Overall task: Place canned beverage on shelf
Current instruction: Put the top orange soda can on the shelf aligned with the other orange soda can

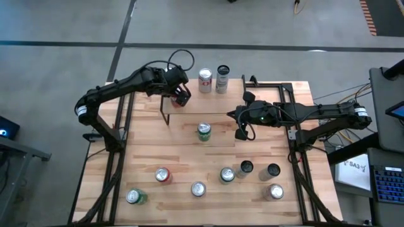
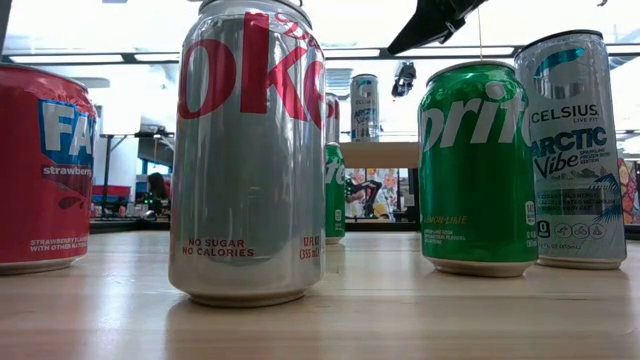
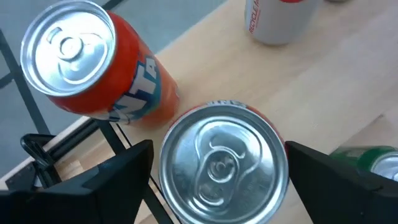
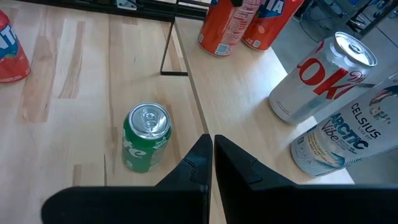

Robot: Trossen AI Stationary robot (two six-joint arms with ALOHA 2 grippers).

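Light-wood planks form the worktop (image 1: 189,157), which stands on a grey floor. At its far edge sits the shelf (image 1: 208,104), a raised light-wood board on thin black legs.

Left end effector (image 3: 217,177): positioned over the shelf's left end, fingers (image 3: 115,177) spread wide on either side of an upright red can (image 3: 221,165). The fingers stand clear of the can wall, so the can is released and rests on the shelf. An orange Fanta can (image 3: 93,62) stands just beside it.

Right end effector (image 4: 210,165): fingers clenched together, empty, hovering at the shelf's right front edge.

Also on the shelf: a Diet Coke can (image 1: 205,80) and a Celsius can (image 1: 222,79), side by side. A green Sprite can (image 1: 203,131) stands on the worktop just before the shelf. Seven more cans stand nearer the front edge.
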